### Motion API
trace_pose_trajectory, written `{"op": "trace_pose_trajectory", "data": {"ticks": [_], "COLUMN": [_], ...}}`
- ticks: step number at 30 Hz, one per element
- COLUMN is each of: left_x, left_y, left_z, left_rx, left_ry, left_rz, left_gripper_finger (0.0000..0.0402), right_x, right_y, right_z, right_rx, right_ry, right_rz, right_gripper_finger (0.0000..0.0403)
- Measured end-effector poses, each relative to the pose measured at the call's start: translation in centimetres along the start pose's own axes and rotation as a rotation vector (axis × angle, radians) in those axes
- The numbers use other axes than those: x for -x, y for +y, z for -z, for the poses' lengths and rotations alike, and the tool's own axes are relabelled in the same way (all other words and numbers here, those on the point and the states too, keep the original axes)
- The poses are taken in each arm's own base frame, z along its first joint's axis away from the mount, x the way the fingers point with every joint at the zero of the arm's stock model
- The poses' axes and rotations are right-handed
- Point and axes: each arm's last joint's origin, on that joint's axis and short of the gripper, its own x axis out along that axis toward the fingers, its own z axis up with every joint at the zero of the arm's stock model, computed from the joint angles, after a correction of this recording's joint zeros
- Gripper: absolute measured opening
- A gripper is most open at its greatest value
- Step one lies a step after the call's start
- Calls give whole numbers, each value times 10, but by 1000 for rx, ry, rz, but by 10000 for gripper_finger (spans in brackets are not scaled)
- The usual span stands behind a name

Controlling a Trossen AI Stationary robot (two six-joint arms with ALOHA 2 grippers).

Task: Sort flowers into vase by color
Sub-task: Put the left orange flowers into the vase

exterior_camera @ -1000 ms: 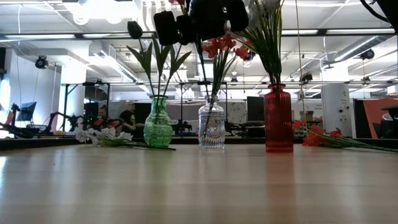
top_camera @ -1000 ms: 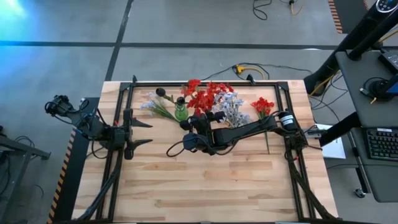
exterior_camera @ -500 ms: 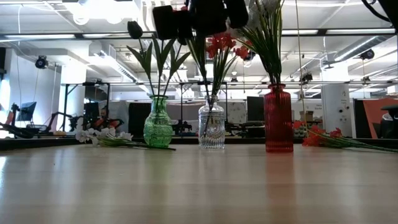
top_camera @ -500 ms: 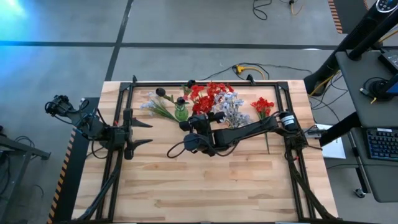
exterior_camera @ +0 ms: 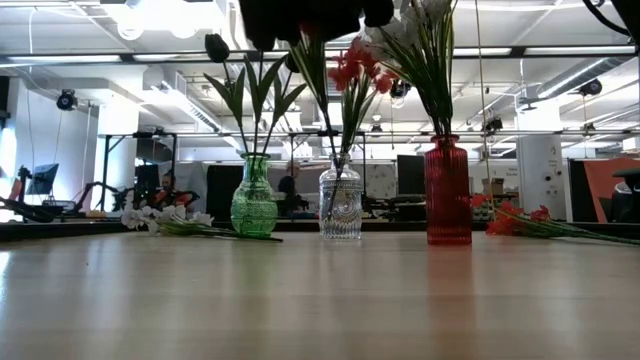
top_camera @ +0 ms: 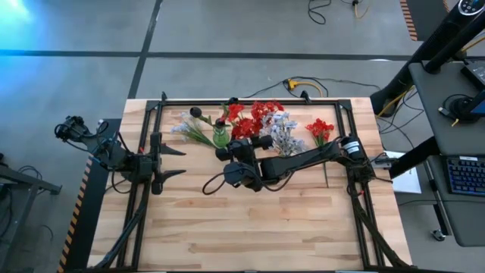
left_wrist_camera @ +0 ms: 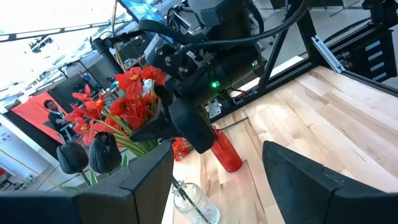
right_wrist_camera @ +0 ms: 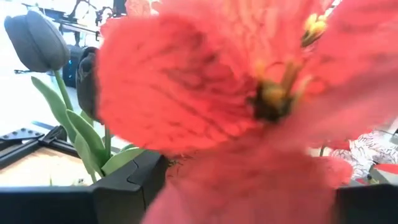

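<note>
Above clear vase (exterior_camera: 340, 205) | right gripper (top_camera: 241, 151) jaws unclear | wrist view: red blossom (right_wrist_camera: 249, 106).

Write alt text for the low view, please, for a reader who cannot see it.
Three vases stand in a row on the wooden table: a green vase with dark buds, a clear glass vase with red flowers, and a red vase. White flowers lie left, red flowers right.

Dark cabled arms (top_camera: 303, 161), seemingly matte
</note>
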Motion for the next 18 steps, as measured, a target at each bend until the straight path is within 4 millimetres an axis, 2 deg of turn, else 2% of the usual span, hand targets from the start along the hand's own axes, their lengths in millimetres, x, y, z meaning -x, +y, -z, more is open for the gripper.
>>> {"op": "trace_pose_trajectory", "data": {"ticks": [5,18], "left_x": [0,0], "left_y": [0,0], "left_z": [0,0], "left_rx": [0,0], "left_ry": [0,1], "left_rz": [0,0], "left_gripper_finger": [228,228], "right_x": [0,0], "right_y": [0,0], "right_z": [0,-3], "right_rx": [7,14], "right_ry": [3,4], "right_rz": [-13,-16], "right_gripper_finger": [207,270]}}
